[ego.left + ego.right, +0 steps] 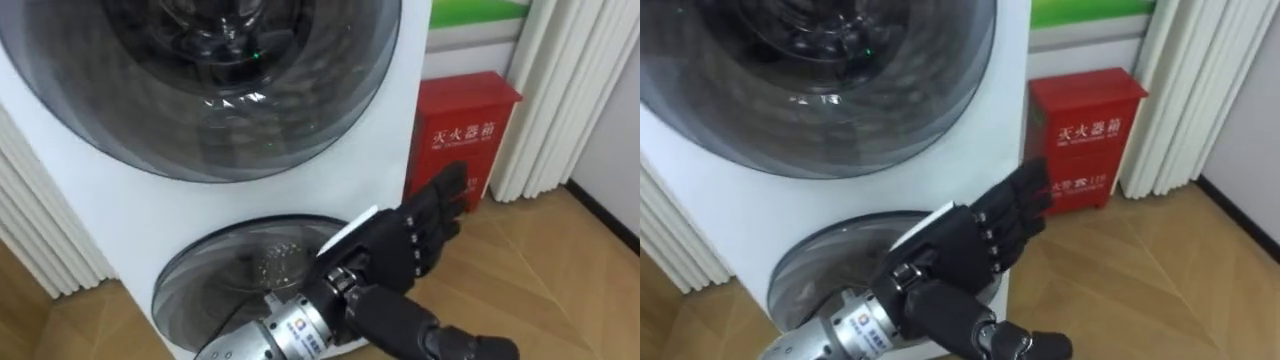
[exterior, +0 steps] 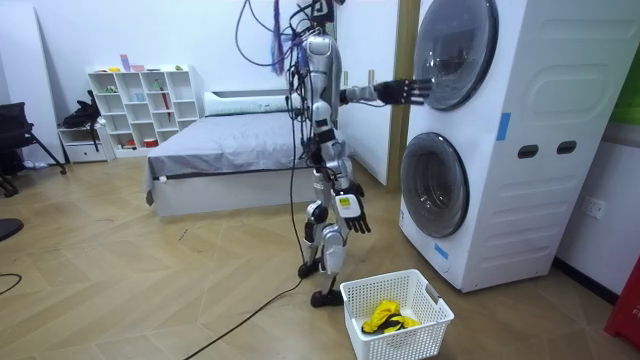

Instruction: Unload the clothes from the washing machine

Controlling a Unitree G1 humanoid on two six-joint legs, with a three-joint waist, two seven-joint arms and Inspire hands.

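Observation:
I stand in front of a white stacked washing machine (image 2: 520,140) with two round glass doors, both closed. The upper door (image 1: 200,80) is dark and the lower door (image 1: 250,275) sits beneath it. My left hand (image 1: 400,245) is stretched forward with straight fingers, open and holding nothing; in the room view this left hand (image 2: 405,92) is at the edge of the upper door (image 2: 450,55). My right hand (image 2: 350,215) hangs by my thigh, fingers relaxed. No clothes can be made out behind the glass. A yellow cloth (image 2: 390,318) lies in the white basket (image 2: 410,342) by my feet.
A red fire-equipment box (image 1: 460,140) stands on the floor to the right of the machine, beside white curtains (image 1: 570,90). Behind me are a bed (image 2: 230,150) and a white shelf unit (image 2: 140,105). Wooden floor lies around the basket.

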